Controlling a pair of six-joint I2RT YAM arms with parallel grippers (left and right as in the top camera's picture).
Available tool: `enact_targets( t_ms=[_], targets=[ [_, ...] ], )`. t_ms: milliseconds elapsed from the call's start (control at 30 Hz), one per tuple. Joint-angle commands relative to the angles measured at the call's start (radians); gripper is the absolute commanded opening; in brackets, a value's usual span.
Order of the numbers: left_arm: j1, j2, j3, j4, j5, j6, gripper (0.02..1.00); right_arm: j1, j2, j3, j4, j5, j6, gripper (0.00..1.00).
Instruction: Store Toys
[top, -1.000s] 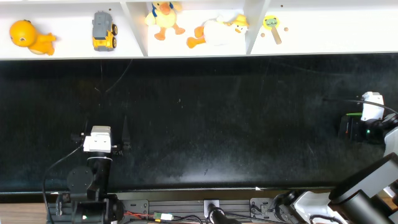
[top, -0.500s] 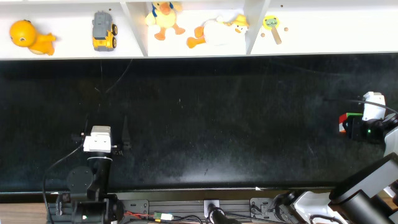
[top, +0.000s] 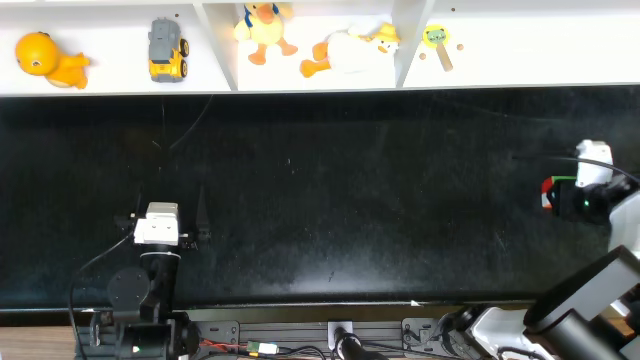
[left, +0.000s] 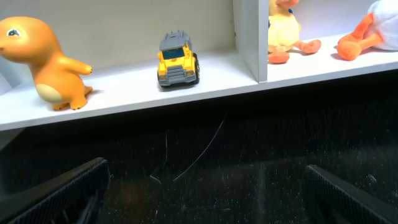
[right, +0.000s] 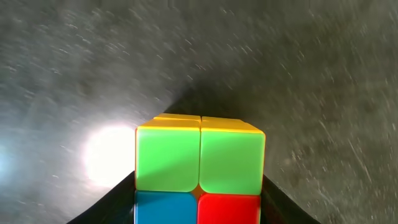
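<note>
Cube (right: 199, 168) one, shelved toys (top: 167, 50) five

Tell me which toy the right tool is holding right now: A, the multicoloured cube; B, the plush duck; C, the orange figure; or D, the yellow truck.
A: the right wrist view shows the multicoloured cube, with green, blue and red faces, clamped in the right tool over the black table.
</note>
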Motion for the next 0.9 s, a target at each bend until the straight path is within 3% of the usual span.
enact_targets(
  t_ms=[33,367,900],
  targets=[
    [-0.005,-0.012,-0.002,-0.005,-0.008,-0.008,0.998,0.059,-0.069,0.079,-0.008,0.021,0.072,0.314],
    [-0.005,-0.012,-0.002,-0.006,-0.008,-0.008,0.998,0.131,-0.025,0.314,0.016,0.012,0.195,0.297],
    [-0.005,-0.012,-0.002,-0.005,-0.008,-0.008,0.998,0.255,0.348,0.760,-0.048,0.011,0.301,0.268]
  ],
)
